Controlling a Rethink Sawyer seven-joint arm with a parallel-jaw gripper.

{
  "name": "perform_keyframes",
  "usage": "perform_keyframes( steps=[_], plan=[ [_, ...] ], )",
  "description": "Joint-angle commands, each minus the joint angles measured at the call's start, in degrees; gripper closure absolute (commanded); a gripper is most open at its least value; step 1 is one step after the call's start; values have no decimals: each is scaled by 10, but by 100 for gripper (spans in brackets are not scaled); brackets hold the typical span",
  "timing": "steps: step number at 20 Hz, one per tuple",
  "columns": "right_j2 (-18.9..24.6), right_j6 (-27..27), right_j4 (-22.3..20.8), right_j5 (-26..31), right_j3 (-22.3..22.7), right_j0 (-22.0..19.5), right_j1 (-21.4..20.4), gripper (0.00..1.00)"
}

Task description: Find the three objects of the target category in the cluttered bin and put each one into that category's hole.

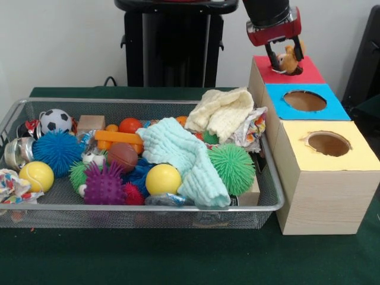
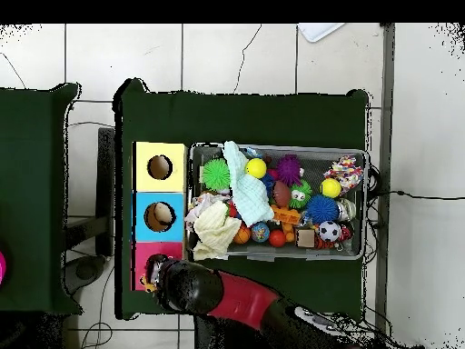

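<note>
My gripper is shut on a small orange-brown toy animal and holds it just over the red-topped wooden box at the far end of the row. The toy and fingers hide most of the red-ringed hole. In the overhead view the arm covers most of the red box. The wire mesh bin lies left of the boxes, full of toys; it also shows in the overhead view.
The blue-topped box and yellow-topped box stand in line in front of the red one. The bin holds yellow balls, spiky balls, a soccer ball and pale cloths. Black pedestal behind.
</note>
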Motion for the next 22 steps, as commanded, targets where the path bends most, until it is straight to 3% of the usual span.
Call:
perform_keyframes(
  steps=[1,4,13,16,22],
  plan=[
    [-29,152,61,142,-19,-4,-97,0],
    [-21,153,76,149,-20,-12,-109,0],
    [-53,136,79,195,-46,1,-131,0],
    [-73,130,60,203,-59,11,-137,0],
    [-148,101,-25,221,-128,37,-126,0]
  ],
)
